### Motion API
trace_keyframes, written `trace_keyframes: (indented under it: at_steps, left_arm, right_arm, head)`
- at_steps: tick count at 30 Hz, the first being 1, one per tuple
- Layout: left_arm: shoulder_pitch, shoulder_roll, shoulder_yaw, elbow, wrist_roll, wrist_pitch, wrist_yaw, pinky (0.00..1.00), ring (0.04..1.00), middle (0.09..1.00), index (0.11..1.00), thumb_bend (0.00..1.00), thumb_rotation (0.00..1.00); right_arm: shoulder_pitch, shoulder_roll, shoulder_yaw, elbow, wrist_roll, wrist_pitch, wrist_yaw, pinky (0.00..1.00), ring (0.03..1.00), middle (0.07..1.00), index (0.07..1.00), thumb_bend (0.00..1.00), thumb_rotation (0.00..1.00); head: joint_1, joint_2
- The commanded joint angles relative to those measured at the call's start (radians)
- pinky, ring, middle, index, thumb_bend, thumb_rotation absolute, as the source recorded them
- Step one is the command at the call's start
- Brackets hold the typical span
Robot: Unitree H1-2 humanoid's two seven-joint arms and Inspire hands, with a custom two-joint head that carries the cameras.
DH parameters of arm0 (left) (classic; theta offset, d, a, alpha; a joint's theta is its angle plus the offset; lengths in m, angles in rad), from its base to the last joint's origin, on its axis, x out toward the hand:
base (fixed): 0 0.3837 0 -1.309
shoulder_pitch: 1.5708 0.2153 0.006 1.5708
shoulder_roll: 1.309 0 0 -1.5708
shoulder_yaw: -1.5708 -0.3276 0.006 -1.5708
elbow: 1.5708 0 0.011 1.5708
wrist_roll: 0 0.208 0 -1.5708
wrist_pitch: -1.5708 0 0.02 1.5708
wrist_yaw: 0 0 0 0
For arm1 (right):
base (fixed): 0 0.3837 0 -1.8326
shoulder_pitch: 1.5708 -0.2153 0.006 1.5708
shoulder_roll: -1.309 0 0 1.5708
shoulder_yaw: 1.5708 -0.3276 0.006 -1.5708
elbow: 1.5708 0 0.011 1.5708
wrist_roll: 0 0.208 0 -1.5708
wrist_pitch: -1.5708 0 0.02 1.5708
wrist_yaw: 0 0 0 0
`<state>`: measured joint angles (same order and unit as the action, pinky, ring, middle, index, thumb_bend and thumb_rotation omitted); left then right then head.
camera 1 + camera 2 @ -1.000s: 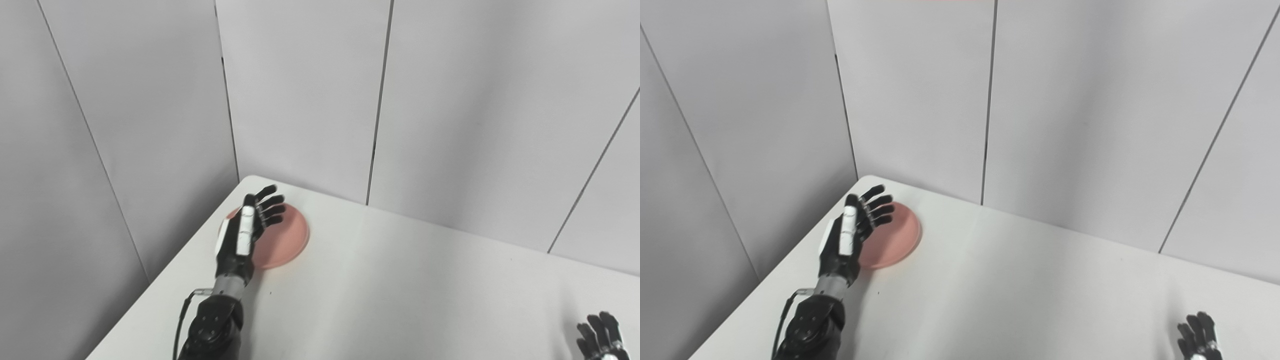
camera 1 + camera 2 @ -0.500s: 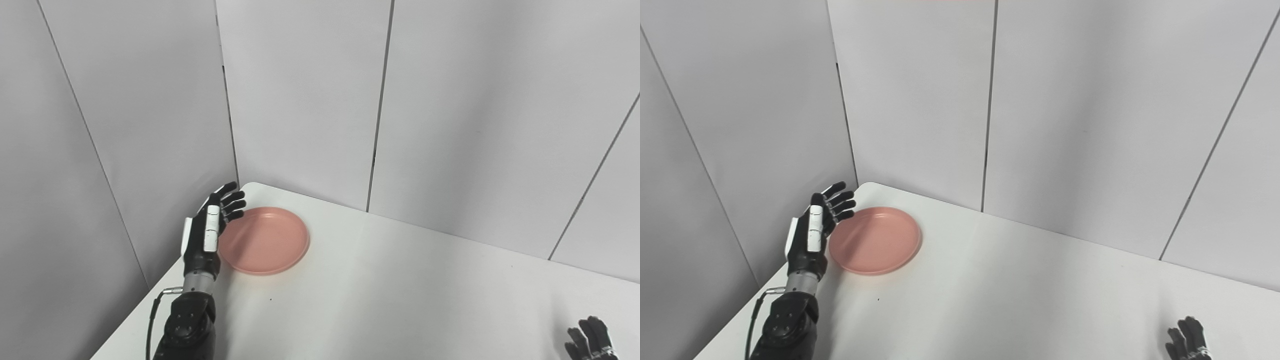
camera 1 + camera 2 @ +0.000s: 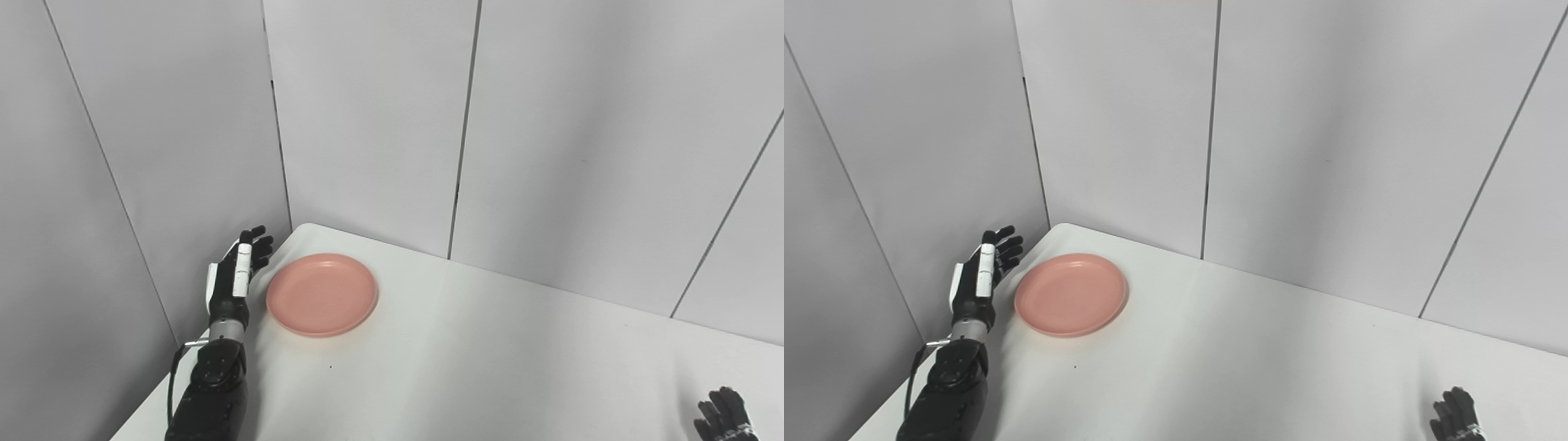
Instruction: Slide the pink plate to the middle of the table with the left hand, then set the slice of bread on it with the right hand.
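A round pink plate lies on the white table near its far left corner. My left hand is open, fingers apart and pointing up, just left of the plate at the table's left edge, not touching it. It also shows in the right eye view. Only the fingertips of my right hand show at the bottom right, fingers apart and holding nothing. No slice of bread is in view.
Grey wall panels close in the table at the back and on the left, right behind my left hand. The table's left edge runs diagonally toward the bottom left.
My left hand has moved left off the plate, from above it to beside it at the table's edge. The plate has stayed in place. The right hand has moved only slightly left.
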<state>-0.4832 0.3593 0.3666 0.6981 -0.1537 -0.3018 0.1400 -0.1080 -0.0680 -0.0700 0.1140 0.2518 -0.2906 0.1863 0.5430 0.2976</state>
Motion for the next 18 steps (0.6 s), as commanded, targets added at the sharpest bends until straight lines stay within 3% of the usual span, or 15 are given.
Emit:
trace_keyframes:
  at_steps: [1, 9, 18]
  left_arm:
    - [-0.058, 0.041, -0.002, 0.004, -0.004, -0.045, -0.015, 0.82, 0.795, 0.783, 0.769, 0.86, 1.0]
    - [-0.1, 0.041, -0.02, 0.082, -0.039, -0.064, -0.048, 0.86, 0.838, 0.809, 0.795, 0.85, 1.0]
    - [-0.098, 0.019, -0.025, 0.068, -0.102, 0.021, -0.128, 0.81, 0.83, 0.823, 0.812, 0.9, 1.0]
  right_arm:
    - [0.026, 0.017, 0.011, 0.027, -0.017, -0.035, -0.003, 1.0, 0.957, 0.97, 0.954, 0.64, 0.8]
    - [0.022, 0.021, 0.001, 0.018, 0.027, -0.012, 0.013, 0.99, 0.958, 0.96, 0.943, 0.64, 0.76]
    - [0.03, 0.019, 0.006, 0.005, 0.0, -0.019, -0.008, 0.97, 0.947, 0.951, 0.933, 0.65, 0.76]
  head:
    - [-0.003, 0.002]
    - [-0.002, 0.006]
    - [-0.004, 0.015]
